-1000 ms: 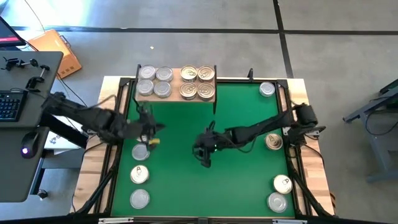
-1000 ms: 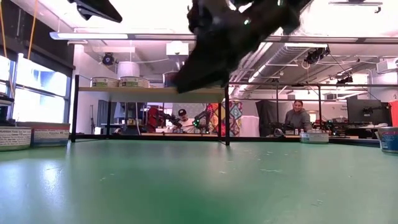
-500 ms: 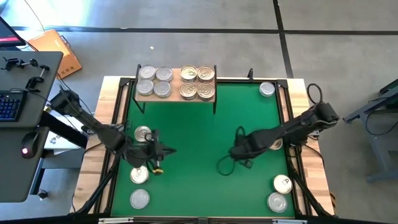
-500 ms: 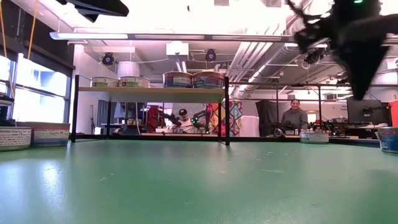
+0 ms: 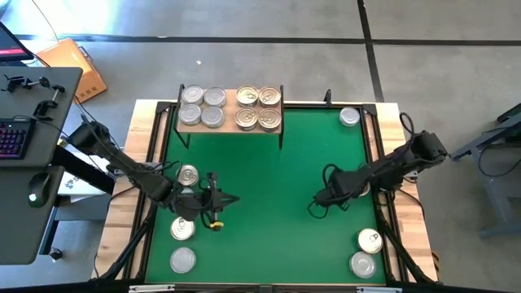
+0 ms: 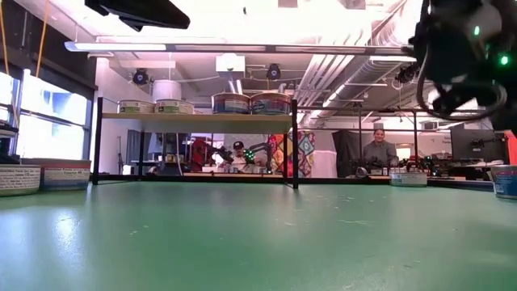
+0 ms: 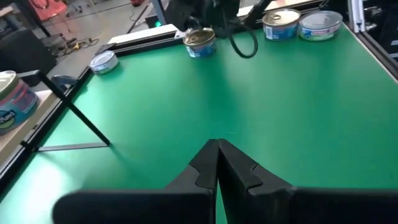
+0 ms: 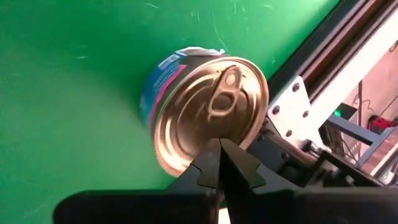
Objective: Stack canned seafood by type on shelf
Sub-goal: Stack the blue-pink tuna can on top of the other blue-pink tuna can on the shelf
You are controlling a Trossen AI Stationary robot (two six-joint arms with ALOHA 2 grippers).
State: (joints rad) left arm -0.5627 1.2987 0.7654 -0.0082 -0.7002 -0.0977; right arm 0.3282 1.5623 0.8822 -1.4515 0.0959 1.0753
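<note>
My right wrist camera shows the right gripper (image 8: 219,163) pinched closed and empty above a gold-lidded, blue-labelled round tin (image 8: 205,112) by the green mat's (image 5: 269,187) right edge; overhead, the arm hides that tin. The left gripper (image 7: 217,163) is closed and empty. Eight tins sit on the light-wood shelf (image 5: 230,124).

A robotics lab or workshop. A green mat (image 5: 269,171) covers a pale wood table frame (image 5: 122,213) standing on a grey concrete floor (image 5: 244,49). At nine o'clock from the table is a desk with a keyboard (image 5: 11,138) and mouse (image 5: 35,192). Beyond the table, exposed ceiling ducts (image 6: 339,69) and strip lights (image 6: 161,47) hang overhead, two seated people (image 6: 387,152) work at benches, and what seems to be a monitor (image 6: 472,145) stands at three o'clock.
</note>
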